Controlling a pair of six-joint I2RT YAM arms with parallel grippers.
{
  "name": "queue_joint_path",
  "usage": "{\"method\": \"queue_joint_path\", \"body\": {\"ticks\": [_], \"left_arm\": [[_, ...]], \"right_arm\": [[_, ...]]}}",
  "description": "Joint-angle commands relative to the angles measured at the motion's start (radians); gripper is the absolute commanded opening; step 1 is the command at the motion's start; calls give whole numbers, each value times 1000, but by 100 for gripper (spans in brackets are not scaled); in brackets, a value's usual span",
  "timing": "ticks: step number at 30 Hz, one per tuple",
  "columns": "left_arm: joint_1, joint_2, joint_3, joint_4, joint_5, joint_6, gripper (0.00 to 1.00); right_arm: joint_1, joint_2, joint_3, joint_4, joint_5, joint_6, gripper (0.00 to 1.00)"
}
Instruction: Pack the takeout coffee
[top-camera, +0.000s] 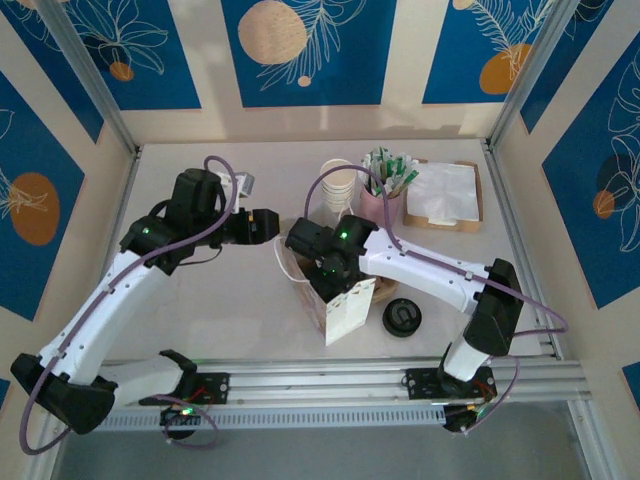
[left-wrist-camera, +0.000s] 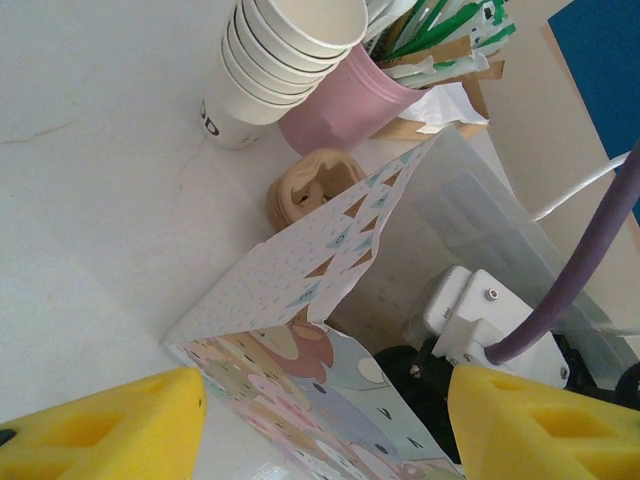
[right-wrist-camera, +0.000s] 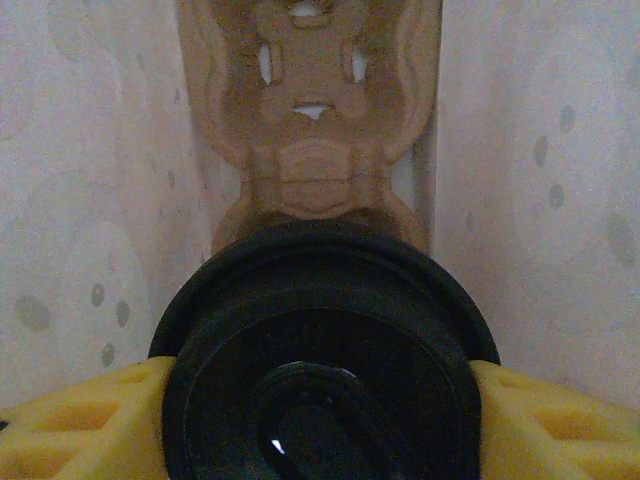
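Right wrist view, looking down the inside of the paper bag: right claw clamped on the lidded cup, yellow fingers pressed to either side of the black lid rim. Cup thus in the claw and between the bag walls, poised above the brown cup carrier at the bottom; cannot tell from this angle whether touching it. Handling, as a judgement: thin paper cup, stiff at the lid rim, softer below. Light if empty, top-heavy and sloshy if filled; contents hidden under the lid. Best taken at the rim, gently, as gripped here. Squeezing lower down apt to buckle the wall or pop the lid. Smooth plastic lid, so some risk of slip on a tilt; keep upright. Left wrist view: left claw spread wide, clamped on nothing, the bag's open corner between its fingers, not gripped. Bag flimsy printed paper, prone to fold or tip; better steadied at the upper edge than the side. Top external view: bag mid-worktop, in front of the cup stack, with a spare black lid lying near its right side, apart from it.
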Motion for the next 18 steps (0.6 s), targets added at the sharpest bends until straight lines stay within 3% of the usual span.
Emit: {"method": "queue_joint_path", "body": {"ticks": [1,18], "left_arm": [[13,4,15,19,26,11,65],[13,16,-9,43,44,-7,65]], "right_arm": [[-2,22,-35,2,-25,3,32],[17,36,-95,58,-19,34,31]]}}
